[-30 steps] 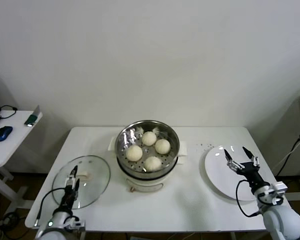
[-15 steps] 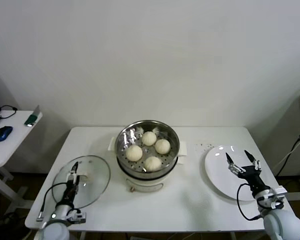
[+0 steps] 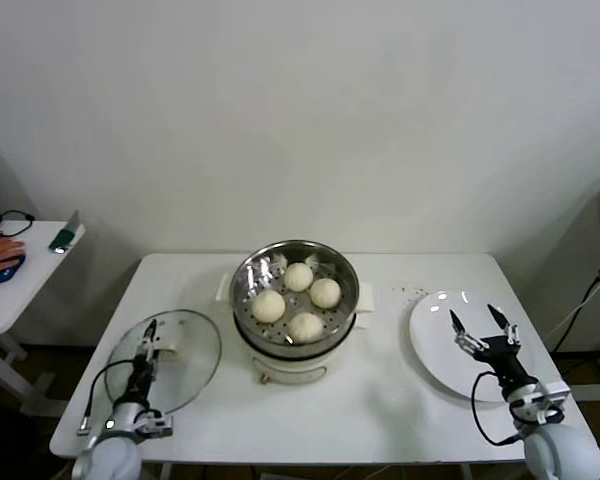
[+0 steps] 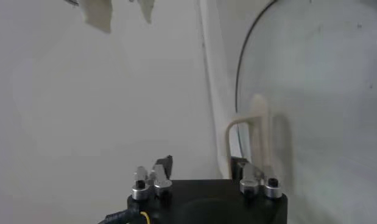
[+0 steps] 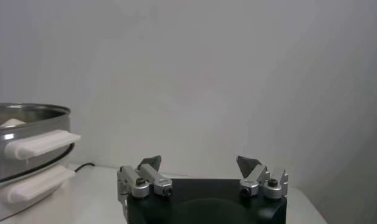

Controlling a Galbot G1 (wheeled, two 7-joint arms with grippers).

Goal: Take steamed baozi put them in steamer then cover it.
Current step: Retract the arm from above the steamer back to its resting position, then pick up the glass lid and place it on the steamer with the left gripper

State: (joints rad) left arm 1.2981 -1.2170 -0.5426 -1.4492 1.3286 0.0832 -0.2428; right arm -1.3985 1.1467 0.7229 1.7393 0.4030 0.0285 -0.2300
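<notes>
Four white-cream baozi (image 3: 298,277) lie in the shiny steamer (image 3: 345,270) at the table's middle. The steamer's rim also shows in the right wrist view (image 5: 30,112). The glass cover (image 3: 195,350) lies flat on the table at the left, its cream bar handle (image 3: 167,351) up. My left gripper (image 3: 148,338) is low over the cover beside the handle. In the left wrist view the left gripper (image 4: 202,164) is open, with the handle (image 4: 259,131) just past one finger. My right gripper (image 3: 477,322) is open and empty above the white plate (image 3: 435,350).
The plate has nothing on it and sits at the table's right end. A small side table (image 3: 20,290) stands at the far left, where a person's hand rests on a blue mouse (image 3: 2,265). Cables run from both wrists near the table's front edge.
My left gripper has moved forward over the cover toward its handle. My right gripper has barely moved. A hand has appeared on the mouse.
</notes>
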